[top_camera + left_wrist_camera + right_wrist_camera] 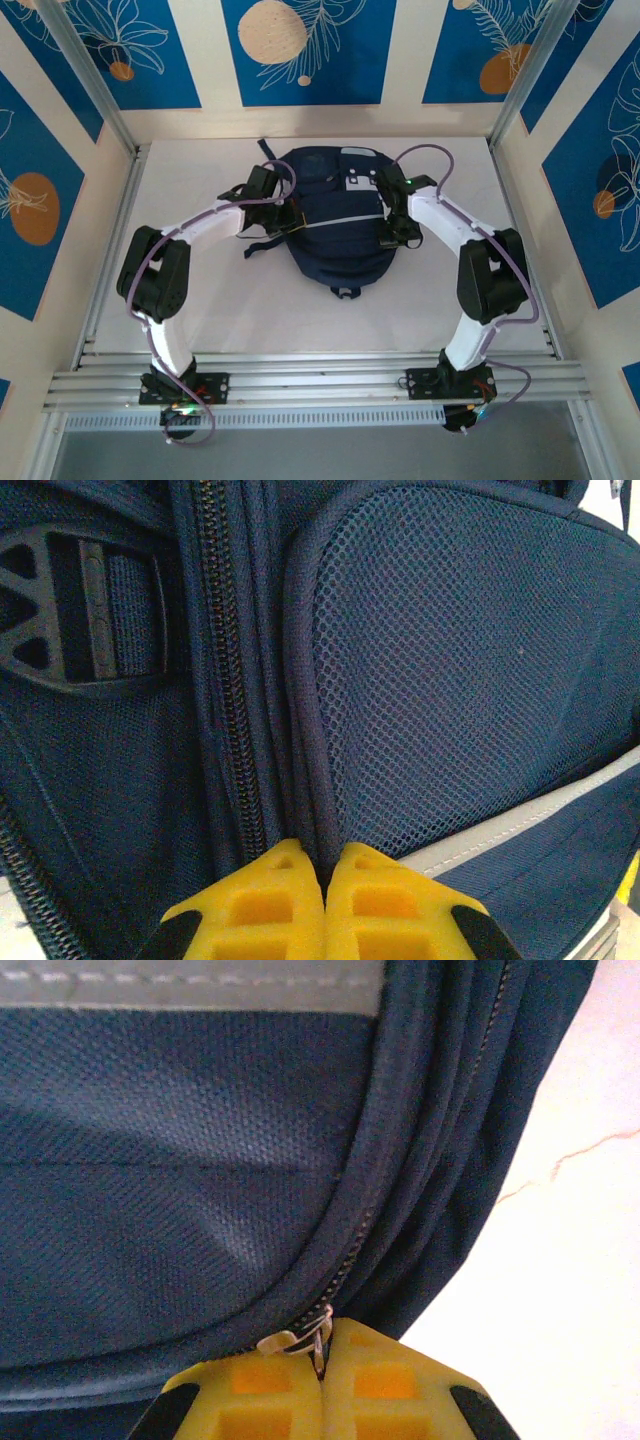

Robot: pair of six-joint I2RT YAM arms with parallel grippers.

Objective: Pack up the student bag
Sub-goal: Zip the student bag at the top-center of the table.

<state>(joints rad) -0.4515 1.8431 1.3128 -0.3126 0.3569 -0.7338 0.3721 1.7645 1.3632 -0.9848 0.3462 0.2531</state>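
Note:
The student bag (330,215), dark navy with thin grey stripes and a pale pocket patch, lies flat mid-table between both arms. My left gripper (283,212) is at its left side. In the left wrist view this gripper (325,858) is shut, pinching the piped fabric edge (300,730) between a zipper (225,680) and the mesh side pocket (470,660). My right gripper (392,238) is at the bag's right side. In the right wrist view it (322,1345) is shut on a small metal zipper pull (300,1338) at the bag's curved seam (390,1160).
A black strap buckle (70,610) sits left of the zipper. Loose dark straps (262,246) trail off the bag's left side onto the white table (200,300). Bare table (560,1260) lies right of the bag. Aluminium frame posts and walls enclose the workspace.

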